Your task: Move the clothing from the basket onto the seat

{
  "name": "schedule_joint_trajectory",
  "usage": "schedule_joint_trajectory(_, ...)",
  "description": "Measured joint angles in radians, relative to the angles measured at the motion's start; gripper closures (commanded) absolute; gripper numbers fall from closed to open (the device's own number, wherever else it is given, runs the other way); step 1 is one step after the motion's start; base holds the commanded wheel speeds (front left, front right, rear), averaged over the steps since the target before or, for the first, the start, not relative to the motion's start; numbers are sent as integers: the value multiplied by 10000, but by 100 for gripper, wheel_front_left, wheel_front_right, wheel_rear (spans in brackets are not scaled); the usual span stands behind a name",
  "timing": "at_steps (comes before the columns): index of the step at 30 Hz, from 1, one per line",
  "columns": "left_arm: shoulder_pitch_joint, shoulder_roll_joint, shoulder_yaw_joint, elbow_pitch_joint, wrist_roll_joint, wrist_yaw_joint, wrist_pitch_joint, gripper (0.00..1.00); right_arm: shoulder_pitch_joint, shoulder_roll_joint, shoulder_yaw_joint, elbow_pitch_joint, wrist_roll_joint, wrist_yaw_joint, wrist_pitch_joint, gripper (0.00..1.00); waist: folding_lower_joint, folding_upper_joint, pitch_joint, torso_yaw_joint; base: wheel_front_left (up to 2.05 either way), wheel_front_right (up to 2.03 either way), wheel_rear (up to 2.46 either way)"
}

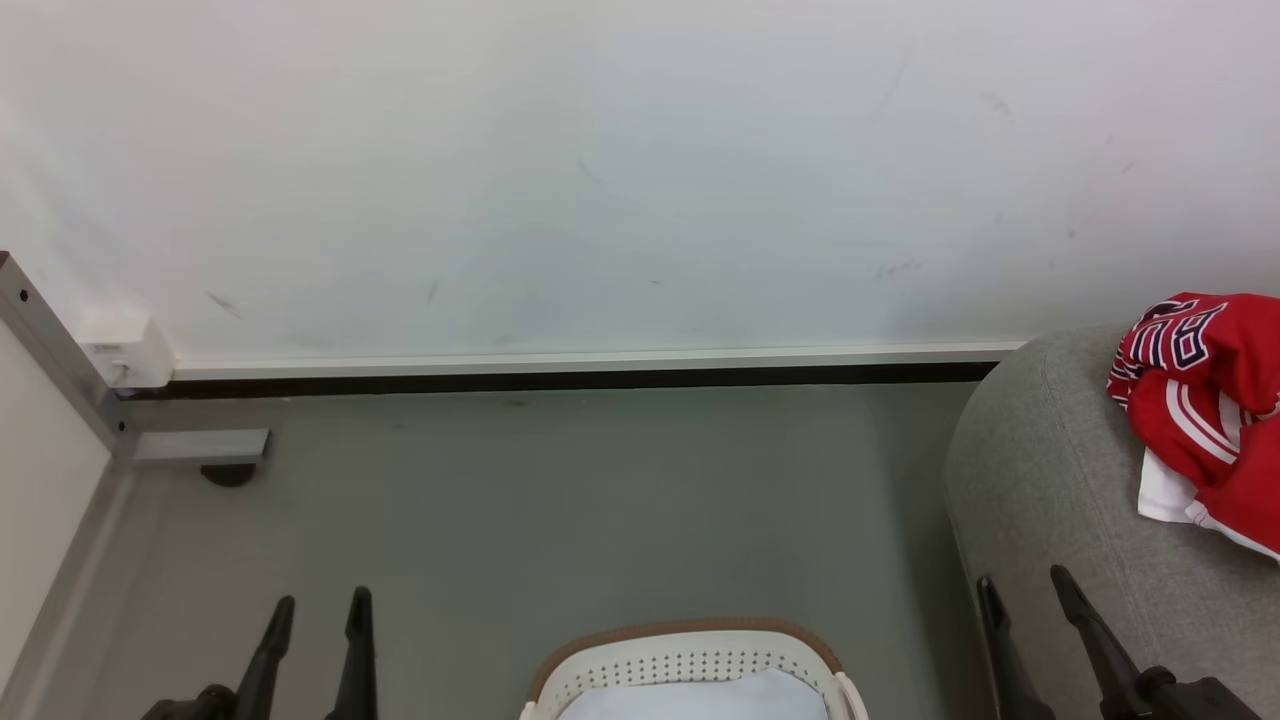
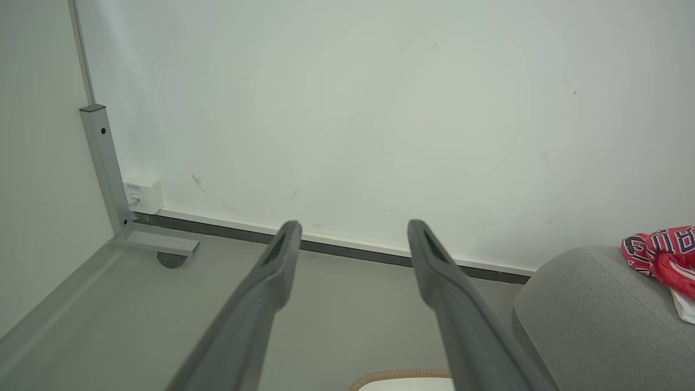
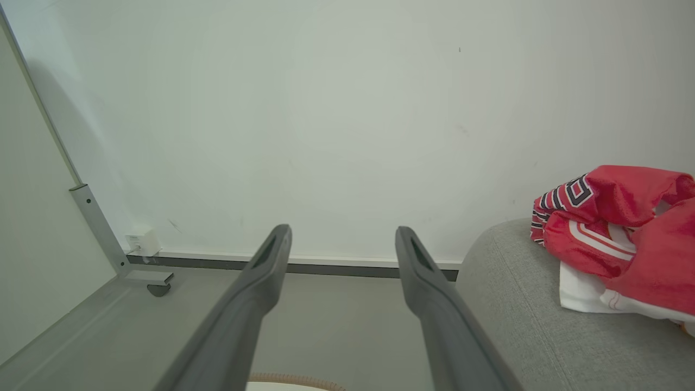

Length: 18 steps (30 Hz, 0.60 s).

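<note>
Two long-fingered grippers sit at the near edge, w/ a basket btwn them.

Far left: a grey metal post [image 1: 60,345] and a small white wall box [image 1: 125,355] where wall meets floor.

Near left: the left gripper [image 1: 322,598], fingers spread wide, nothing btwn them, over bare grey floor [image 1: 560,500].

Near centre: the basket [image 1: 690,632], white w/ brown rim, cut off by the frame edge. A pale white-blue cloth [image 1: 700,695] lies inside. No red visible there, tho the basket's near part is out of frame.

Near right: the right gripper [image 1: 1024,578], also spread wide and empty, at the seat's left edge.

Right: the seat [image 1: 1040,470], grey woven, rounded corner. On it, far right: the clothing [image 1: 1210,400], a crumpled red heap w/ white stripes and navy lettering, well apart from both grippers. Can't tell if it's one garment or two.

Judgement: the move looks done or nearly so. Doing this step well prob. means checking the basket for any red under the pale cloth before stopping, w/ the pale cloth left in. If none, hold both arms clear of the seat so no finger snags the heap and drags it off the edge.
</note>
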<state>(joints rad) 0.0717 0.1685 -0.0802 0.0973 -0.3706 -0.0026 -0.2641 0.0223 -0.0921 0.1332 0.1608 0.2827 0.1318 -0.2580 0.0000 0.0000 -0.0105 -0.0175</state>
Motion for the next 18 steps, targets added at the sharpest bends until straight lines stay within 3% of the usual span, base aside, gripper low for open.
schedule_joint_trajectory(6, 5, -351, 414, 234, 454, -422, 0, 0, -45, 219, -458, -88, -94, 0, -33, 0, 0, 0, -55, 12, 0, 0, 0)
schedule_joint_trajectory(18, 4, -740, 876, 353, 1058, -834, 0, 0, -117, 332, -326, -50, -180, 0, -33, 0, 0, 0, -169, 28, 0, 0, 0)
